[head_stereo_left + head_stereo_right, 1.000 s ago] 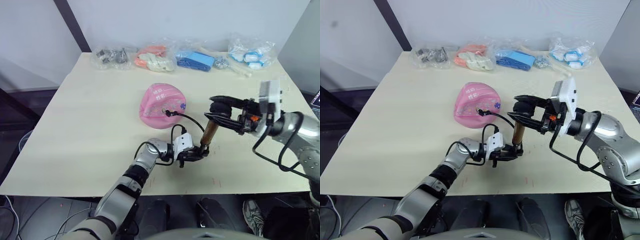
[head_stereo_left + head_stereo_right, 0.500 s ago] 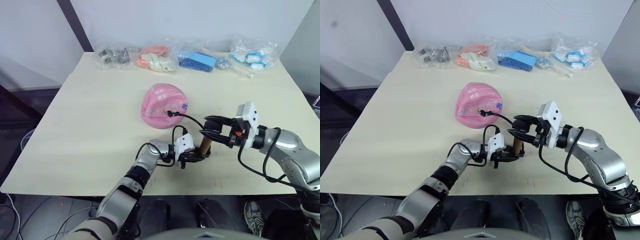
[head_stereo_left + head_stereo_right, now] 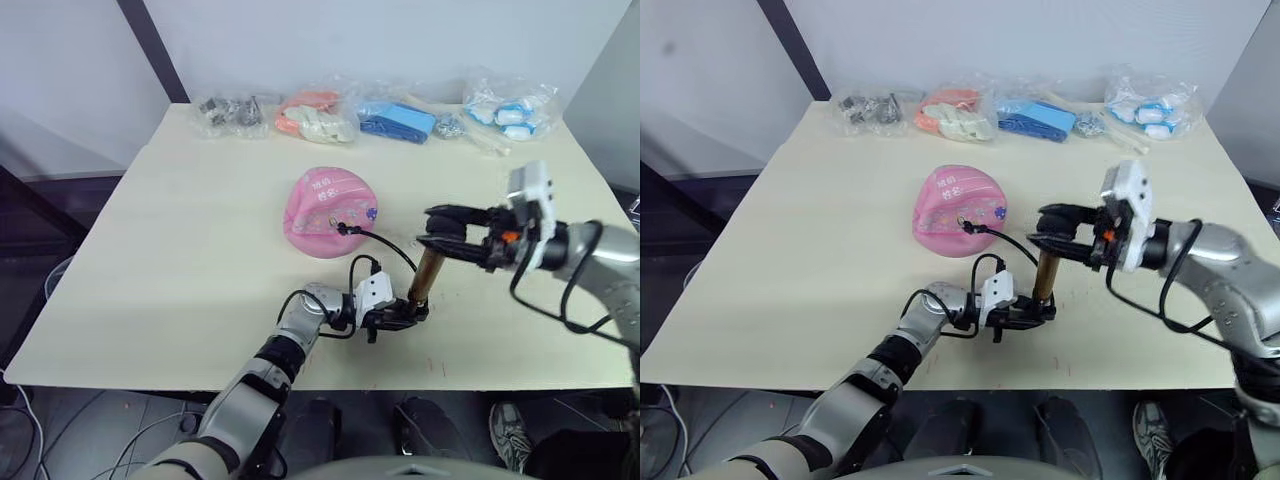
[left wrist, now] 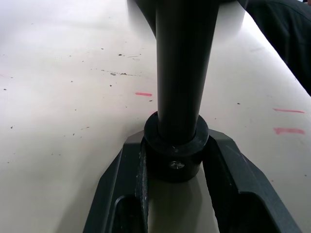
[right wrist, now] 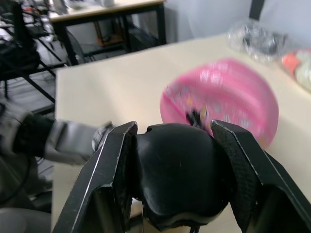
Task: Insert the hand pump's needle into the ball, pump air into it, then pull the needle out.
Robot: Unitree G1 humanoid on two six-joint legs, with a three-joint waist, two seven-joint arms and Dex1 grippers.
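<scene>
Left gripper (image 3: 1025, 315) is clamped on the black base cap of the hand pump (image 3: 1046, 274), pinning it to the table (image 3: 820, 230); the left wrist view shows both fingers (image 4: 233, 184) tight against the cap with the barrel rising between them. Right gripper (image 3: 440, 232) is closed around the black T-handle at the top of the pump; the right wrist view shows its fingers (image 5: 243, 165) flanking the rounded handle. Pump stands near-upright, leaning a little toward the robot's right, just short of the table's near edge. Thin black hose (image 3: 1005, 243) arcs from the pump to the ball (image 3: 958, 210), which sits mid-table as a saggy pink dome, clearly still underinflated. Hose end sits at the ball's valve spot, so the needle looks inserted, though the pin itself is too small to see. Judgement: we're in the pumping step. Next move calls for straight strokes along the barrel axis while the left gripper holds the base firm; side load could tip the pump or tug the hose out. Bagged items (image 3: 955, 115) along the far edge, well clear.
</scene>
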